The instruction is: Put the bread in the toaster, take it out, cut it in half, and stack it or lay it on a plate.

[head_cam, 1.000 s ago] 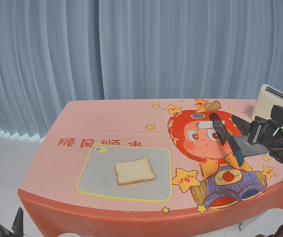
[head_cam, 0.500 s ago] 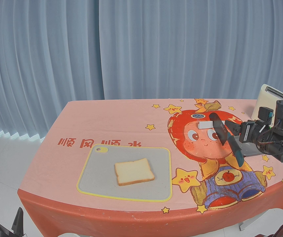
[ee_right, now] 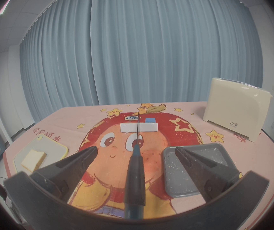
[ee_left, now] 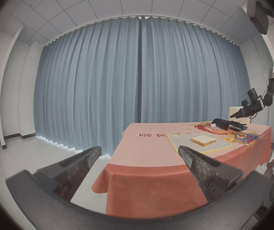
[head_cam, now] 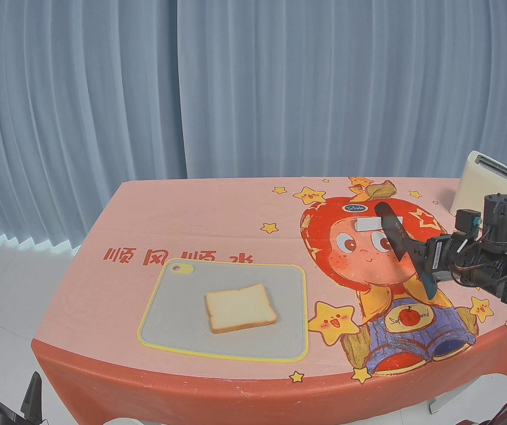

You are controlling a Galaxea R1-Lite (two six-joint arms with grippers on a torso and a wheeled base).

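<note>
Right wrist view: gripper (ee_right: pixel 135 149) straddles knife (ee_right: pixel 134 182)

The right arm (head_cam: pixel 504 267) lies over the right edge of the worktop (head_cam: pixel 206 219), forearm about level. Its wrist is turned so that the right gripper (head_cam: pixel 414 249) points toward the left edge. The fingers (ee_right: pixel 70 170) stand spread wide apart. The left gripper (head_cam: pixel 9 385) sits low, off the front left corner and a little above the worktop's height. Its fingers (ee_left: pixel 207 171) point level and forward and are also spread wide.
</note>
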